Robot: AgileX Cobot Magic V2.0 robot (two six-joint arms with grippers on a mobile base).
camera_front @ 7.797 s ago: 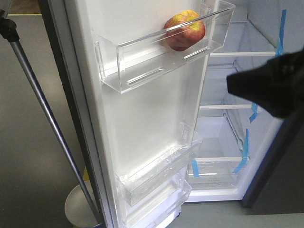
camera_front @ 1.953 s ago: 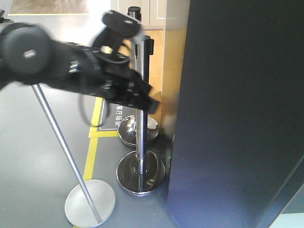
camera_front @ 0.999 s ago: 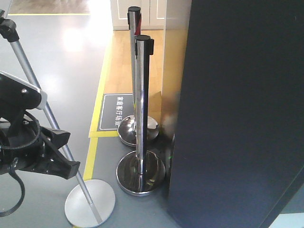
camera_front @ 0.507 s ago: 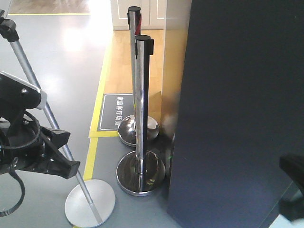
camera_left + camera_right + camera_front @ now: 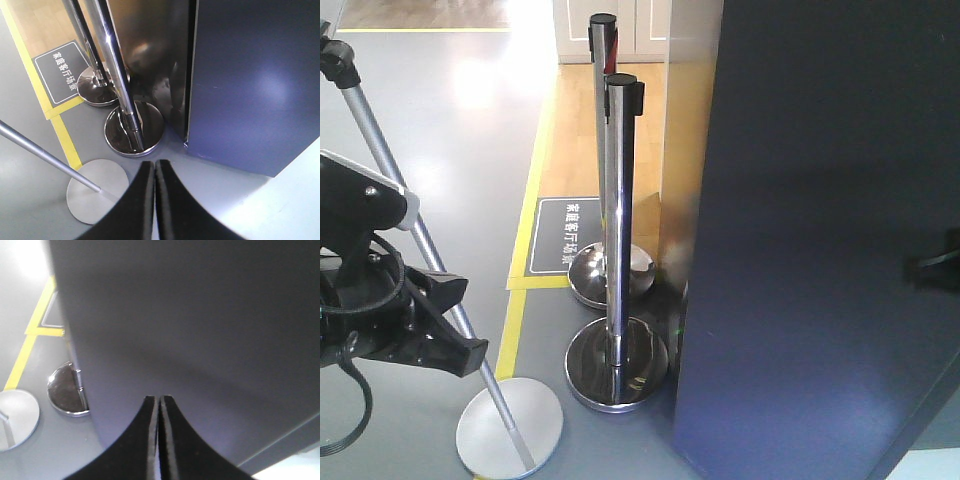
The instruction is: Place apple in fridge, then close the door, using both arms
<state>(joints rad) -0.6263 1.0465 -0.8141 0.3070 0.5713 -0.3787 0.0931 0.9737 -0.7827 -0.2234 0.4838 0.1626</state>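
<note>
The fridge door (image 5: 820,230) is still partly open and shows only its flat dark grey outer face. It also fills the right wrist view (image 5: 200,315) and the right of the left wrist view (image 5: 250,85). The apple is hidden. My left arm (image 5: 380,310) hangs low at the left, away from the fridge. Its gripper (image 5: 154,163) is shut and empty above the grey floor. My right gripper (image 5: 159,398) is shut and empty, pointing at the door face from close by. Only a black sliver of the right arm (image 5: 940,265) shows at the right edge of the front view.
Two chrome stanchion posts (image 5: 618,230) (image 5: 600,60) with round bases (image 5: 134,129) stand just left of the fridge. A slanted silver pole (image 5: 410,240) on a round base (image 5: 510,425) crosses by my left arm. A yellow floor line (image 5: 525,260) and a dark floor sign (image 5: 565,235) lie behind.
The door, earlier open with the apple in its upper bin, is now partly shut. My left arm has moved to the lower left. The right arm's dark part has moved down along the right edge.
</note>
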